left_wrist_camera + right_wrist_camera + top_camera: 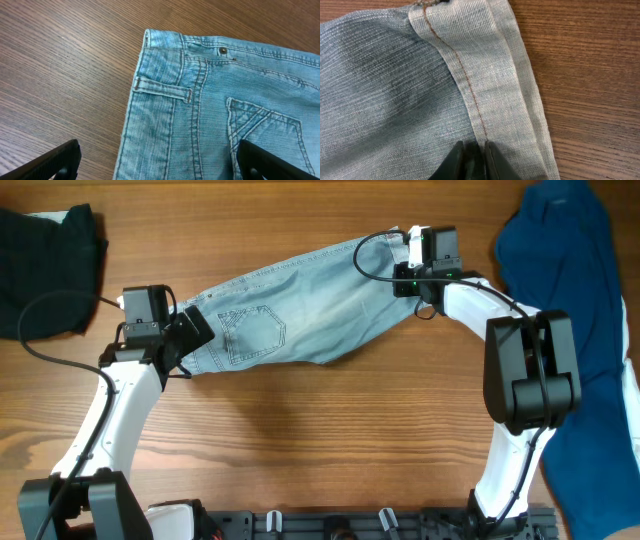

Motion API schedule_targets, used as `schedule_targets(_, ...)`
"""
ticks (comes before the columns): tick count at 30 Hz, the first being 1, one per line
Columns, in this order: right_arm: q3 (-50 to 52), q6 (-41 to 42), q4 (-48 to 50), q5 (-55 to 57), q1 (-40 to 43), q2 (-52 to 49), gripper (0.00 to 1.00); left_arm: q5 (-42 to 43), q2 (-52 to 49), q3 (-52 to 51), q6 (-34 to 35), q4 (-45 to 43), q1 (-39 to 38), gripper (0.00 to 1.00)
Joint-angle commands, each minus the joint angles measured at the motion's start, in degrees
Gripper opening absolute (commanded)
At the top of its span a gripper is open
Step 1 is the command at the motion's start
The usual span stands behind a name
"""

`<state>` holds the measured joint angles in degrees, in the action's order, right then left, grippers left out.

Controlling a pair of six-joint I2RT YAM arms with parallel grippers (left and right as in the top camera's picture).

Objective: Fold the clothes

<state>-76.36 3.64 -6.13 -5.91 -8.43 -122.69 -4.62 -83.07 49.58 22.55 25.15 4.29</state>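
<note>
The right fingers (470, 161) pinch the leg cuff (495, 65) of the shorts (290, 315); the left fingers (57, 161) stand spread above the waist corner, holding nothing. The shorts lie long on the counter (300, 430), seemingly doubled leg on leg; the crosswise fold remains.

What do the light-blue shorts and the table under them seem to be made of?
The shorts: faded denim, probably cotton, with a matte finish; the fine woven ribs and the thick double-stitched seams show it. The table: wood or wood-look laminate, smooth with a slight sheen; brown grain lines run across it, but whether they are real or printed I cannot tell.
</note>
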Motion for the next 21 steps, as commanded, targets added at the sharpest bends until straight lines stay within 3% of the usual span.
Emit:
schedule_targets(1,-0.1,1.0,-0.7,2.5,0.3,-3.7,0.16,0.2,-2.4,1.0,-1.9,0.4,1.7,1.0)
schedule_targets(10,-0.1,1.0,-1.0,2.5,0.3,-3.7,0.17,10.9,-11.8,1.0,-10.4,-0.4,4.8,0.99)
schedule_targets(21,-0.1,1.0,-1.6,2.5,0.3,-3.7,0.17,19.6,-17.4,0.9,-10.4,-6.2,4.8,0.93)
